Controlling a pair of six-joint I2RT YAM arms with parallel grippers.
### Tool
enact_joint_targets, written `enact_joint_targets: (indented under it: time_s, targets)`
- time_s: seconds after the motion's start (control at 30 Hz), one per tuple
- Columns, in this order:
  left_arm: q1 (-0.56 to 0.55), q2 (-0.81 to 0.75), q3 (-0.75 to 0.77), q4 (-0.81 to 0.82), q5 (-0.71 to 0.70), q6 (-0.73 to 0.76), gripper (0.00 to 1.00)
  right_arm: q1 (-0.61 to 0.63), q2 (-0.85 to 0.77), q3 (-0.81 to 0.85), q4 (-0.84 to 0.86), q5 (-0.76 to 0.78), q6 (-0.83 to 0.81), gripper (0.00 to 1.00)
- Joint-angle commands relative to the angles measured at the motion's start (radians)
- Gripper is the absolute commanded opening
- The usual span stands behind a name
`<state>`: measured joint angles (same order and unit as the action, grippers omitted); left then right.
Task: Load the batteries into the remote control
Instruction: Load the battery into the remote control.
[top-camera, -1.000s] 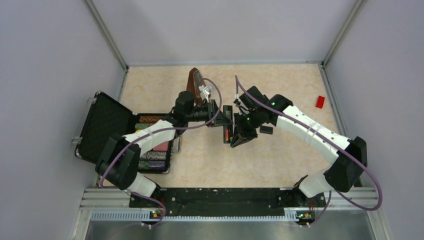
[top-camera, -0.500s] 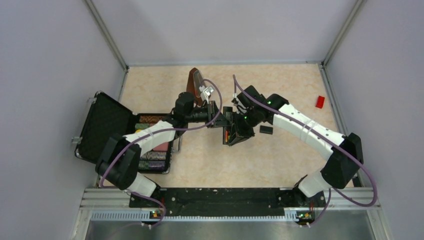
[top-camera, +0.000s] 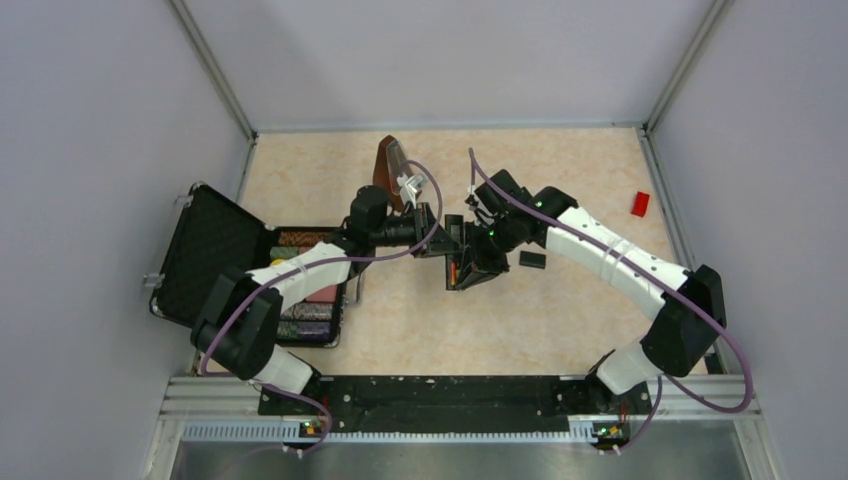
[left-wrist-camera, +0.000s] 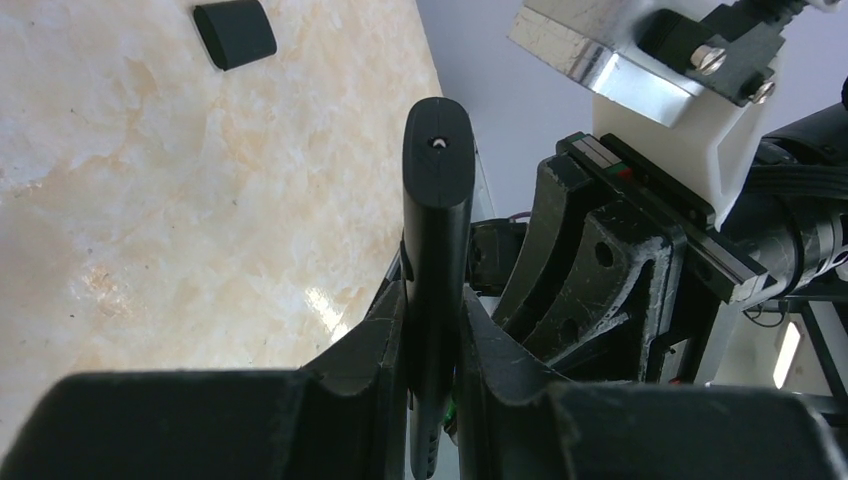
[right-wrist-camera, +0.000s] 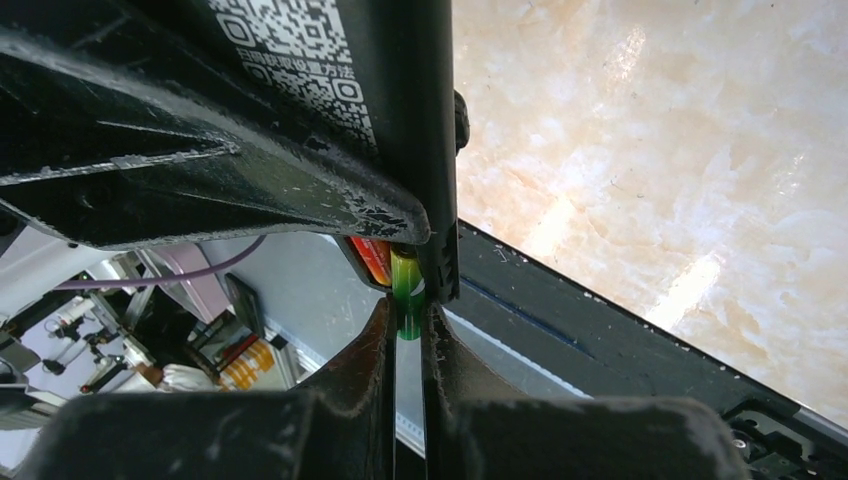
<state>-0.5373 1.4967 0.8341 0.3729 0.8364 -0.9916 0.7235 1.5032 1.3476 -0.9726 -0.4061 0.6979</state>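
Centrally over the bench (left-wrist-camera: 150, 200), the remote control (left-wrist-camera: 437, 230) is held edge-on, the left gripper (left-wrist-camera: 432, 330) jaws clamped tight on it. The right gripper (right-wrist-camera: 408, 325) jaws pinch 1 green battery (right-wrist-camera: 405, 285) at its open compartment, beside a red-striped battery (right-wrist-camera: 370, 258).

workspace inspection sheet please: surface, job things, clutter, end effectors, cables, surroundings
surface: beige marbled table, nothing spilled seen
job's things: remote control held edge-on; battery at its open bay
clutter: open black case, brown metronome, red block, small black piece
end effectors: left end effector shut on remote control; right end effector shut on battery
cables: purple cables loop over both arms, no snag seen
surroundings: plain grey walls, nothing else seen
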Motion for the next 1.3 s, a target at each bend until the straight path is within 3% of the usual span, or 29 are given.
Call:
enact_joint_targets:
  time_s: [0.0,0.37,0.57,0.77,0.97,1.27]
  targets:
    - [-0.006,-0.06,0.015,-0.006,0.07,-0.052,0.0,-0.025,0.017,0.002,0.052,0.077,0.006,0.08]
    - [-0.006,-0.072,0.026,-0.057,0.06,-0.028,0.0,-0.027,0.036,0.005,0.07,0.096,0.012,0.11]
    - [-0.005,-0.071,0.043,-0.065,0.053,-0.052,0.0,-0.027,0.011,-0.006,0.085,0.107,0.02,0.31]
    - [0.006,-0.059,0.054,-0.064,0.034,-0.084,0.0,-0.026,-0.019,-0.003,0.097,0.086,0.041,0.41]
    - [0.027,-0.039,0.054,-0.019,0.03,-0.135,0.0,-0.038,-0.109,-0.005,0.157,0.053,0.058,0.63]
    - [0.046,0.005,0.051,0.171,0.041,-0.357,0.0,-0.064,-0.293,-0.158,0.403,0.0,0.013,0.69]
